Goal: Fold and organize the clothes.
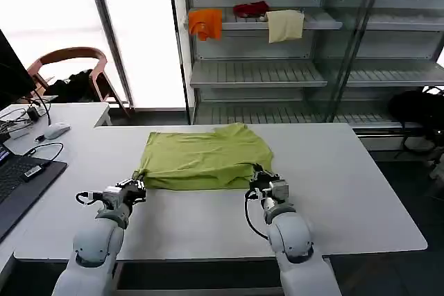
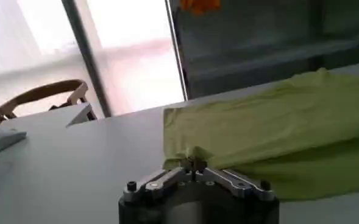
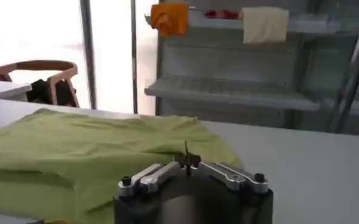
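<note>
the lime yellow-green cotton t-shirt point(image 1: 205, 157) lies on the white table point(image 1: 347, 192), toward its far middle, already doubled over into a wide rectangle with a layered near edge. the left gripper point(image 1: 139, 186) sits at the near left corner of the cloth, its fingers pinched together on a small tuft of the fabric, as the left wrist view shows point(image 2: 193, 163). the right gripper point(image 1: 255, 179) is at the near right corner, fingers likewise closed on the hem point(image 3: 188, 159). by my reading at least one fold is made; more folding, probably crosswise into a smaller packet, and tidying remain. orange, dark red and cream garments point(image 1: 283, 24) sit on the far shelf.
</note>
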`<act>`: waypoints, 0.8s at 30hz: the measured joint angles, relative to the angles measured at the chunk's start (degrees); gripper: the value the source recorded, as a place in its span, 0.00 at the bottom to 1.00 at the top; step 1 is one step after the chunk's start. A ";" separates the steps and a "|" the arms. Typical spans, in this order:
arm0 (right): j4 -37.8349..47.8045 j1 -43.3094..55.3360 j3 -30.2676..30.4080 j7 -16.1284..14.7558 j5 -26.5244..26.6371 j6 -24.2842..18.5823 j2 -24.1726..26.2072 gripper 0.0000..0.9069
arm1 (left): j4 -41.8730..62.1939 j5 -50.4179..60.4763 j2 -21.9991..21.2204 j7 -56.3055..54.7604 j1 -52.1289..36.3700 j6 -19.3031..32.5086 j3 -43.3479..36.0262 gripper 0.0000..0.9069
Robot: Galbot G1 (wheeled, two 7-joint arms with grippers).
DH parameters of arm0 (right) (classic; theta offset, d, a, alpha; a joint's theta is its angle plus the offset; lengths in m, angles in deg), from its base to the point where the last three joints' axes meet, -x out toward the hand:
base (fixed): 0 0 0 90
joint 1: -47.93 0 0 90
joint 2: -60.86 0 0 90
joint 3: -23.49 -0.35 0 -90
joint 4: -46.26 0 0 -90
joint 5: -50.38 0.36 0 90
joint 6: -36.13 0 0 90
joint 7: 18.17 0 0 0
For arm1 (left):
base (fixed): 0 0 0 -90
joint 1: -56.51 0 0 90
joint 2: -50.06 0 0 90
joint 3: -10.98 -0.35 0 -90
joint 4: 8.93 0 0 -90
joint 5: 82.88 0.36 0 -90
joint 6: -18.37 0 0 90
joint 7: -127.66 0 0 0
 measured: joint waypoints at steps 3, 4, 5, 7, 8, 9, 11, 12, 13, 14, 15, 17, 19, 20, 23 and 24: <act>1.26 1.21 0.03 -0.02 -0.60 -0.03 -0.14 0.00 | 0.53 0.43 -0.18 0.13 -0.66 0.07 -0.12 0.01; 1.61 1.57 0.07 0.00 -0.71 -0.03 -0.19 0.00 | 0.67 0.55 -0.20 0.13 -0.92 0.09 -0.18 0.01; 1.97 1.93 0.08 0.01 -0.88 -0.04 -0.29 0.19 | 0.82 0.65 -0.23 0.14 -1.12 0.09 -0.26 0.02; 2.74 2.56 0.06 0.10 -1.30 -0.08 -0.59 1.00 | 1.15 0.83 -0.33 0.16 -1.56 0.11 -0.48 0.59; 3.08 2.86 0.01 0.15 -1.52 -0.12 -0.72 1.00 | 1.30 0.99 -0.39 0.16 -1.76 0.13 -0.55 0.87; 3.49 3.21 -0.06 0.22 -1.72 -0.17 -0.87 1.00 | 1.48 1.19 -0.49 0.15 -1.98 0.16 -0.64 1.00; 4.06 3.78 -0.17 0.31 -1.99 -0.32 -1.09 1.00 | 1.76 1.60 -0.64 0.13 -2.29 0.33 -0.90 1.00; 4.39 4.09 -0.27 0.43 -2.15 -0.44 -1.18 1.00 | 1.85 1.83 -0.69 0.12 -2.39 0.44 -0.99 1.00; 4.69 4.39 -0.37 0.56 -2.22 -0.49 -1.24 1.00 | 1.86 2.06 -0.71 0.08 -2.47 0.58 -1.14 1.00; 4.95 4.70 -0.49 0.67 -2.32 -0.50 -1.34 1.00 | 1.86 2.22 -0.75 0.06 -2.54 0.66 -1.23 1.00; 5.21 5.02 -0.59 0.78 -2.40 -0.49 -1.41 1.00 | 1.86 2.37 -0.80 -0.02 -2.65 0.79 -1.26 1.00; 5.68 5.63 -0.72 1.08 -2.52 -0.41 -1.42 1.00 | 1.75 2.56 -0.87 -0.19 -2.90 1.04 -1.32 1.00; 5.81 5.91 -0.85 1.17 -2.59 -0.30 -1.26 1.00 | 1.56 2.63 -0.80 -0.47 -3.19 1.12 -1.29 1.00; 5.85 5.96 -0.93 1.19 -2.59 -0.27 -1.16 1.00 | 1.42 2.67 -0.74 -0.60 -3.32 1.15 -1.21 1.00; 5.79 5.94 -1.39 1.14 -2.59 -0.20 -0.70 1.00 | 0.79 2.66 -0.51 -0.98 -3.64 1.15 -0.87 1.00; 5.63 5.82 -1.53 1.11 -2.56 -0.20 -0.56 1.00 | 0.51 2.58 -0.38 -1.10 -3.66 1.13 -0.69 1.00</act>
